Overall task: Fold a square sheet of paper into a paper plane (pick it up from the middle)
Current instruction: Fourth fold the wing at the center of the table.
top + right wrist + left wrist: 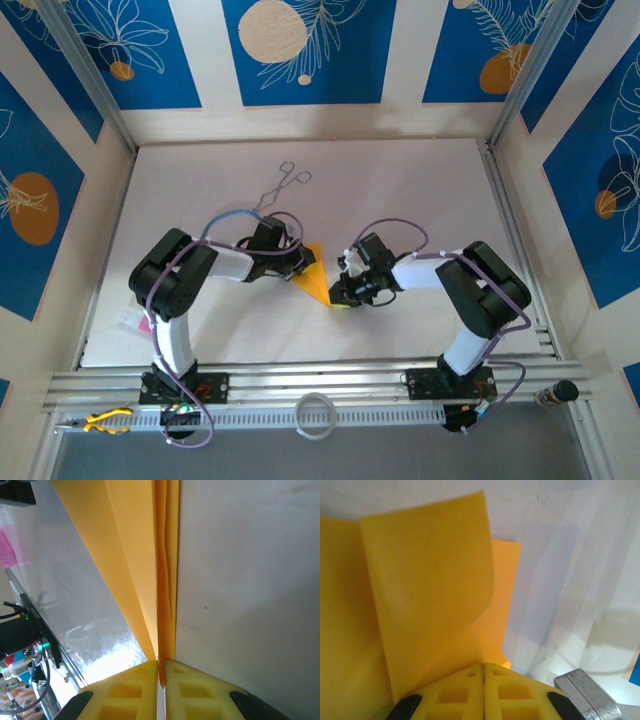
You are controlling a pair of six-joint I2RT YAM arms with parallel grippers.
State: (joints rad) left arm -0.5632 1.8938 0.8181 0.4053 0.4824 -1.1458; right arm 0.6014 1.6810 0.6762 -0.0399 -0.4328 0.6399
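Observation:
The square sheet of paper is folded into a pointed orange-yellow paper plane (312, 275), held just above the white table between both arms. My left gripper (298, 262) grips its left side. In the left wrist view the jaws (484, 666) are pressed together and a curled flap of the paper (430, 580) rises from their tips. My right gripper (343, 290) holds the right end. In the right wrist view several folded layers of the plane (145, 570) run straight into the narrow slit between the jaws (161, 662).
Thin metal forceps (283, 185) lie at the back of the table (420, 190). A small pink slip (133, 320) sits at the left edge. Yellow pliers (105, 420) and a white tape roll (316, 415) rest on the front rail. Patterned walls enclose the table.

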